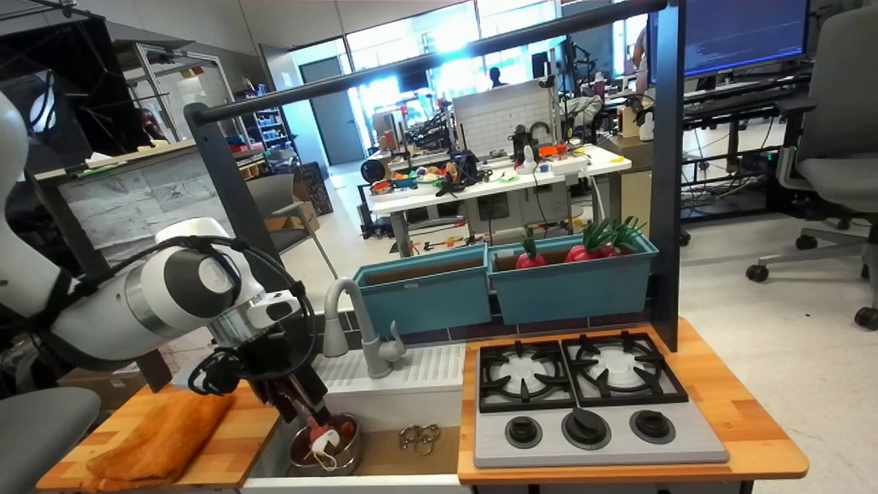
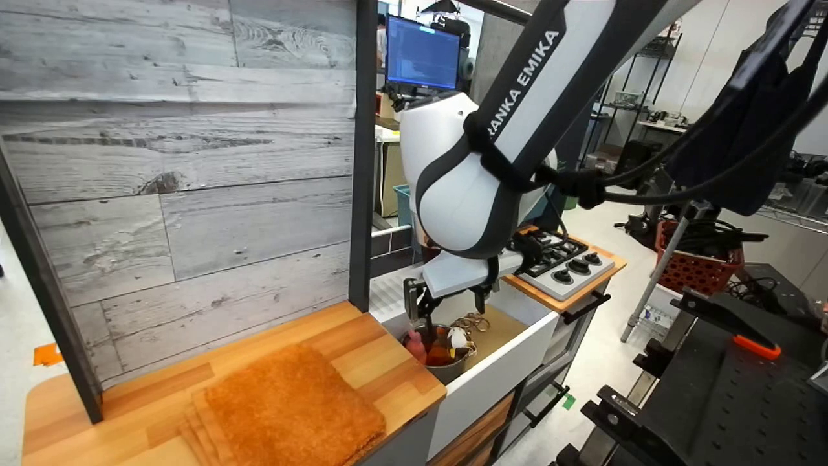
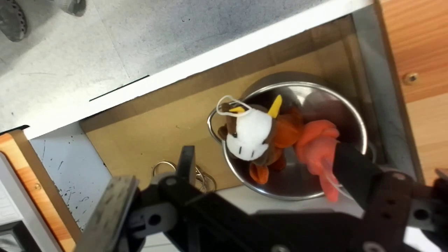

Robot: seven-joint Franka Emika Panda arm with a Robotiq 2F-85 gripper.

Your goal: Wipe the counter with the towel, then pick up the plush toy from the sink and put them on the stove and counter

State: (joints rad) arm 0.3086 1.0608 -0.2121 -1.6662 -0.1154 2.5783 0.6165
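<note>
Orange, fluffy, roughly rectangular cloth towel (image 2: 291, 401) lies unheld, in layers, on the light-brown butcher-block wooden desk (image 2: 362, 343), across the small white rectangular sink (image 1: 425, 405) from the black-grated, silver-grey flat stove (image 1: 552, 442). Black two-fingered hand (image 3: 264, 152) hangs over the sink, fingers spread wide, nothing gripped. Round, shiny steel pot (image 3: 325, 105) stands in the sink with two toys in it: a white-faced, brown-and-orange plush toy (image 3: 250, 134), yellow-horned, head over the pot's rim; beside it a coral-pink plush toy (image 3: 316, 143), overlapped in the wrist view by one fingertip. Contact there: cannot tell. Wiping: probably finished, judging by the towel lying free and the hand over the sink; the wood itself gives no proof. Toy part looks wholly ahead: pick-up seems the current step, neither toy raised from the pot. Left to do, by my reading: close on a toy (which first, unclear), lift it past the rim, set it on the stove or the desk, then fetch its neighbour.
</note>
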